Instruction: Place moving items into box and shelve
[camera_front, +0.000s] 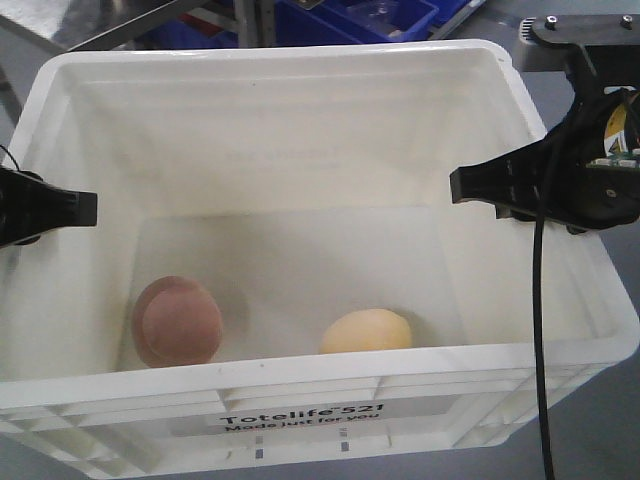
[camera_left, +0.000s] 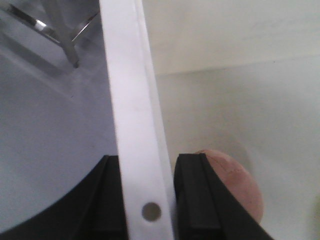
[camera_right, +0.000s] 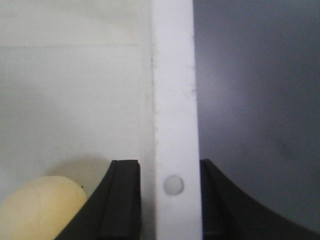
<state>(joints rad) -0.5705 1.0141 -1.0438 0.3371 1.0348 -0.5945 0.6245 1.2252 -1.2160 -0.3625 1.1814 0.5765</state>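
Note:
The white box (camera_front: 270, 55) fills the front view, with black print on its near side. Both moving items lie on its floor: the reddish-brown one (camera_front: 178, 320) at the near left and the pale yellow one (camera_front: 366, 332) at the near right. My left gripper (camera_front: 85, 208) straddles the left rim (camera_left: 130, 100), one finger outside and one inside, both pressed against it. The reddish item (camera_left: 240, 185) shows just past the inner finger. My right gripper (camera_front: 470, 185) straddles the right rim (camera_right: 172, 75) the same way, above the yellow item (camera_right: 42, 207).
Blue plastic bins (camera_front: 360, 20) and a metal frame (camera_front: 100, 20) stand behind the box. Grey floor shows outside both rims. A black cable (camera_front: 540, 330) hangs from the right arm down across the box's right wall.

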